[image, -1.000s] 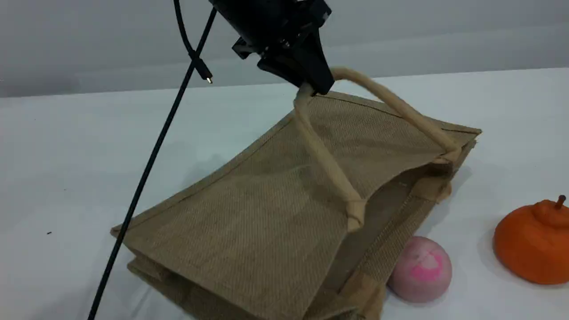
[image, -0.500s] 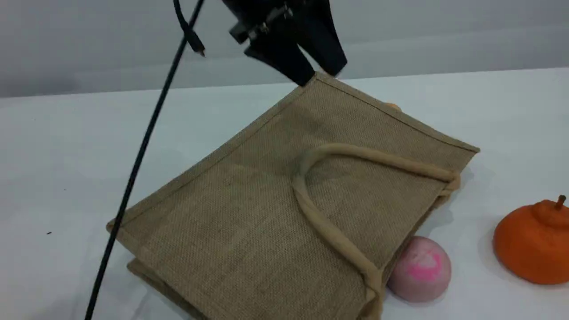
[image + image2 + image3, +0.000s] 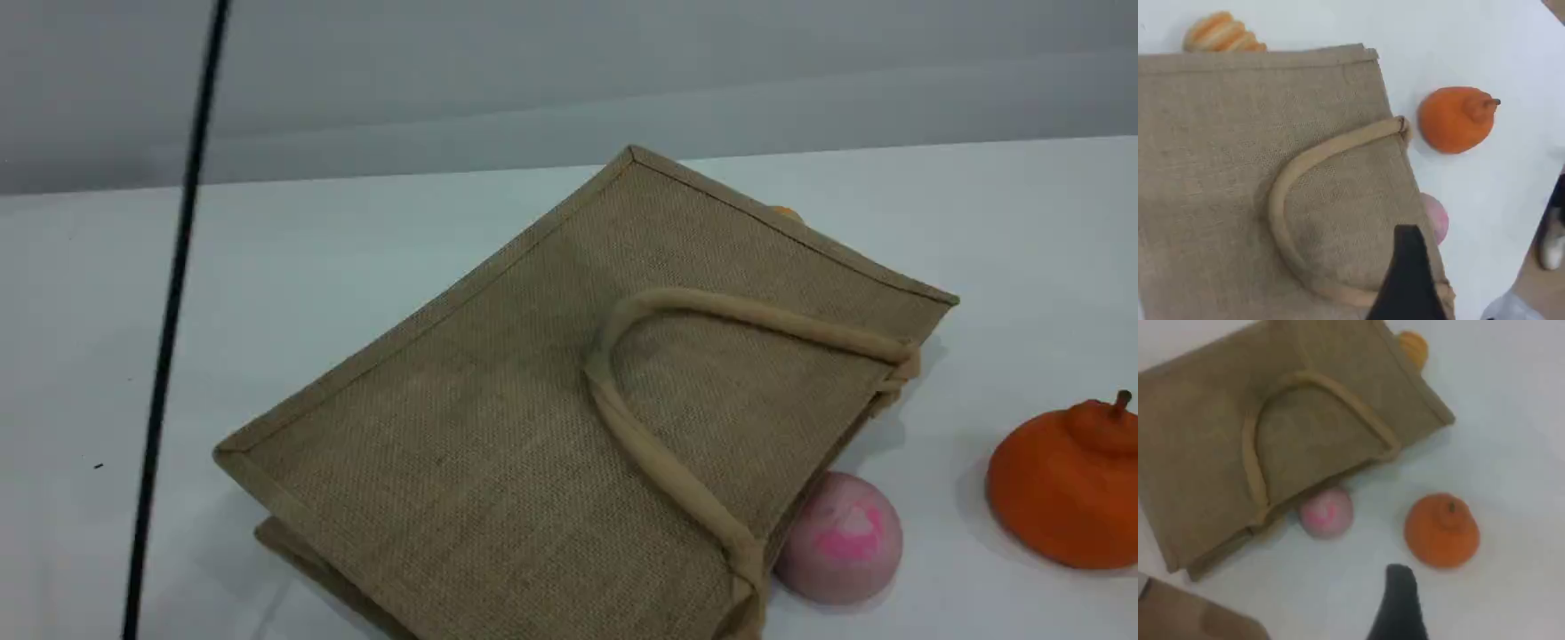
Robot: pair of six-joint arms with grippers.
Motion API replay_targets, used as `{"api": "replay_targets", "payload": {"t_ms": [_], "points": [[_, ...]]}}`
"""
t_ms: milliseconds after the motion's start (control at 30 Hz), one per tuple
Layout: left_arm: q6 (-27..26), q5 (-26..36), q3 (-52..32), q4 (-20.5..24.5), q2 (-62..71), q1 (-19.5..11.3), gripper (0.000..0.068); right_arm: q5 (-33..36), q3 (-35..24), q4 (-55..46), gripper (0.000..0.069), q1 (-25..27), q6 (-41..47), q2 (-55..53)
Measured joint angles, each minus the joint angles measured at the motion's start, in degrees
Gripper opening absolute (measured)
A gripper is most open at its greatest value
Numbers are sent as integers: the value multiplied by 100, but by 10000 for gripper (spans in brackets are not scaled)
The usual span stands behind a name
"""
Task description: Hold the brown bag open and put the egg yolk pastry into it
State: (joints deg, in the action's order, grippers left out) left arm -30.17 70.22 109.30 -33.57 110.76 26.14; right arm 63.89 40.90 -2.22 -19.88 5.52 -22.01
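The brown bag (image 3: 551,418) lies flat on the white table (image 3: 267,267), its mouth at the right edge collapsed shut, with 1 beige handle (image 3: 640,444) draped loose over the upper panel. Both grippers are empty and, as far as can be judged, spread open; only 1 dark fingertip of each shows — the left gripper (image 3: 1408,280) hanging over the handle end of the bag, the right gripper (image 3: 1399,600) hanging over bare table near the orange pumpkin-shaped bun (image 3: 1441,530).

The step in hand appears to be reopening the mouth. It would go best if the left gripper took the handle near the top of its loop and lifted it up and away from the lower panel, so the opening gapes toward the right arm.

The egg yolk pastry cannot be seen in any view; its place is unknown. A pink dome bun (image 3: 840,538) sits touching the bag's mouth edge and may obstruct insertion. A striped orange loaf (image 3: 1221,33) lies just behind the bag — neither is the target.
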Motion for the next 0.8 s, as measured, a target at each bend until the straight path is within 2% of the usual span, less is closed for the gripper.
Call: {"api": "replay_targets", "payload": {"t_ms": [67, 233, 333, 467, 567, 667, 800], "points": [[135, 0, 0, 284, -192, 174, 500, -161, -333, -7, 500, 0, 0, 274], [608, 3, -7, 1341, -597, 743, 499, -478, -1030, -112, 500, 0, 0, 910], [945, -4, -26, 2004, -760, 1134, 499, -374, -1096, -160, 500, 0, 0, 1129], [1282, -4, -79, 2654, -928, 1537, 499, -72, -1096, -246, 500, 0, 0, 1257], [1295, -14, -79, 2736, -1019, 1700, 499, -191, -1091, -202, 500, 0, 85, 1294], [1360, -14, -79, 2746, -1084, 1700, 498, -91, -1091, -6, 500, 0, 92, 1294], [1437, -19, -79, 2731, -1155, 1694, 498, -291, -1171, -261, 500, 0, 86, 1276]]}}
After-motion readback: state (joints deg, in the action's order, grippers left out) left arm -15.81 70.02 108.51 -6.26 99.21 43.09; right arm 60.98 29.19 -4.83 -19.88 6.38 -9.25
